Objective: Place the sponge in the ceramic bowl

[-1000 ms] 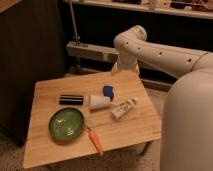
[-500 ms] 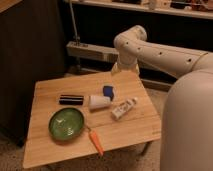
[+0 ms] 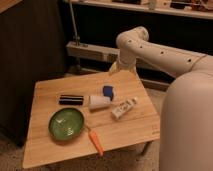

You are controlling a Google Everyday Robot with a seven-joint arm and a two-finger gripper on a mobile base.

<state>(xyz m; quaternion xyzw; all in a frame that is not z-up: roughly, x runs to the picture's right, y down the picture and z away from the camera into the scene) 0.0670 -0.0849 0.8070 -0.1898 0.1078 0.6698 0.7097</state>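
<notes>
Change over the last second is slight: the arm has begun to move, but the tabletop things sit where they sat, so the job stands as it did. The blue sponge [image 3: 108, 91] lies on the wooden table [image 3: 135, 131], just behind the tipped white cup [image 3: 99, 101], and the green ceramic bowl [image 3: 66, 123], front-left, holds nothing. Your gripper [image 3: 118, 67] hangs at the table's far edge, beyond the sponge and apart from it — it is open.
</notes>
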